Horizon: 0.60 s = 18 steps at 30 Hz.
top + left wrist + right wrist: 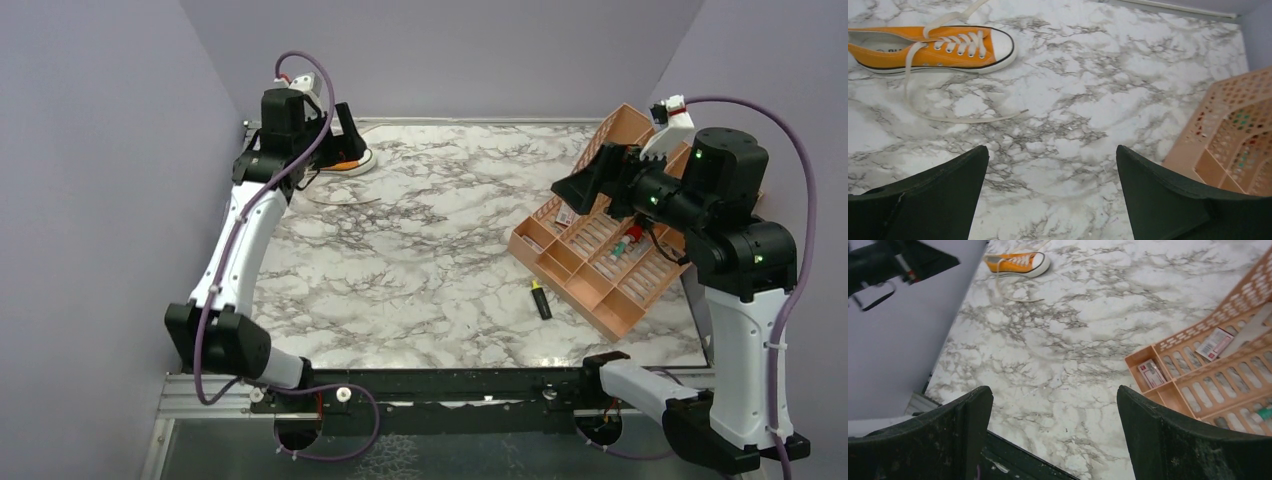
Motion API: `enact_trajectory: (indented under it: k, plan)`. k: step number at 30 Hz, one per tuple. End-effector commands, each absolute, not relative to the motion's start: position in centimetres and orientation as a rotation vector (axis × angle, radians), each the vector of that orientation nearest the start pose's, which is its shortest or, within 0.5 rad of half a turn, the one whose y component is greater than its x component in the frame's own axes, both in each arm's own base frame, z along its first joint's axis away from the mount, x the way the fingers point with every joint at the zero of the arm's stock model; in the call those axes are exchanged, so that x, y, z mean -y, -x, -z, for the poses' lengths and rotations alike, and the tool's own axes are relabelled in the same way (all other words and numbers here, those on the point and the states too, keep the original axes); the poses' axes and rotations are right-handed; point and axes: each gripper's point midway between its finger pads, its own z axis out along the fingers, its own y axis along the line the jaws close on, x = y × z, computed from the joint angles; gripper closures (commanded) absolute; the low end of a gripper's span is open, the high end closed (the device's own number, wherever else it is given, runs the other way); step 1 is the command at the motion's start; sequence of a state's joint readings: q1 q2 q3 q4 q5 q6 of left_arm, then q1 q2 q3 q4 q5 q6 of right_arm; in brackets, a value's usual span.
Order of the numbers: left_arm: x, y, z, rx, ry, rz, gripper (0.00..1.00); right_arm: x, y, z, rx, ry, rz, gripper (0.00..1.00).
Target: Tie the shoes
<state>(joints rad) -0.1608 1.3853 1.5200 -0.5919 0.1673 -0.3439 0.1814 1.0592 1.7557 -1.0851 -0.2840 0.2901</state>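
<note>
The shoe (933,47) is a small orange low-top sneaker with a white sole and toe cap. It lies on its sole at the far left of the marble table, toe to the right. Its white laces (948,117) are untied, and one trails loosely over the table in front of it. In the top view my left gripper (348,135) hovers over the shoe (348,163) and hides most of it. My left gripper (1053,155) is open and holds nothing. My right gripper (1054,395) is also open and empty. It hangs above the table's right side, far from the shoe (1018,263).
An orange compartment tray (560,275) with small packets and pens sits at the right, under my right gripper (578,185). A black and yellow highlighter (541,300) lies on the table just left of it. Purple walls enclose the back and sides.
</note>
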Motion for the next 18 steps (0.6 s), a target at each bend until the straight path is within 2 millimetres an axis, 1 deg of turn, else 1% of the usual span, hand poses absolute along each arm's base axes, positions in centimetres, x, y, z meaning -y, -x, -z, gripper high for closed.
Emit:
enact_trajectory:
  k: [1, 4, 7, 9, 10, 11, 13, 14, 15, 18]
  plan:
    - [6.5, -44.8, -28.9, -2.112, 0.106, 0.260, 0.02, -14.1, -22.5, -43.0, -1.905, 0.324, -0.769, 0.00]
    - [4.2, -48.9, -26.1, -2.170, 0.101, 0.214, 0.01, -14.6, -23.0, -42.0, -1.928, 0.353, -0.760, 0.00]
    - [1.1, -52.4, -22.8, -2.219, 0.123, 0.180, 0.01, -14.7, -23.7, -41.2, -1.950, 0.345, -0.754, 0.00]
    - [-0.5, -54.4, -20.8, -2.241, 0.106, 0.172, 0.01, -15.1, -24.1, -40.9, -1.953, 0.359, -0.765, 0.00]
    - [-1.1, -55.2, -20.1, -2.244, 0.096, 0.181, 0.02, -15.2, -24.4, -40.7, -1.957, 0.364, -0.768, 0.00]
    - [-1.9, -56.0, -18.7, -2.261, 0.109, 0.191, 0.02, -15.2, -24.6, -40.5, -1.962, 0.365, -0.767, 0.00]
    - [-3.9, -57.5, -17.2, -2.264, 0.161, 0.186, 0.02, -15.4, -24.6, -40.2, -1.972, 0.373, -0.772, 0.00]
    - [-4.7, -58.2, -16.5, -2.266, 0.175, 0.181, 0.04, -15.6, -24.4, -40.1, -1.972, 0.385, -0.784, 0.00]
    - [-5.1, -58.9, -16.1, -2.263, 0.175, 0.188, 0.06, -15.8, -24.2, -40.1, -1.973, 0.396, -0.797, 0.00]
    - [-5.0, -60.3, -15.2, -2.248, 0.146, 0.242, 0.08, -16.4, -23.9, -39.8, -1.983, 0.421, -0.828, 0.00]
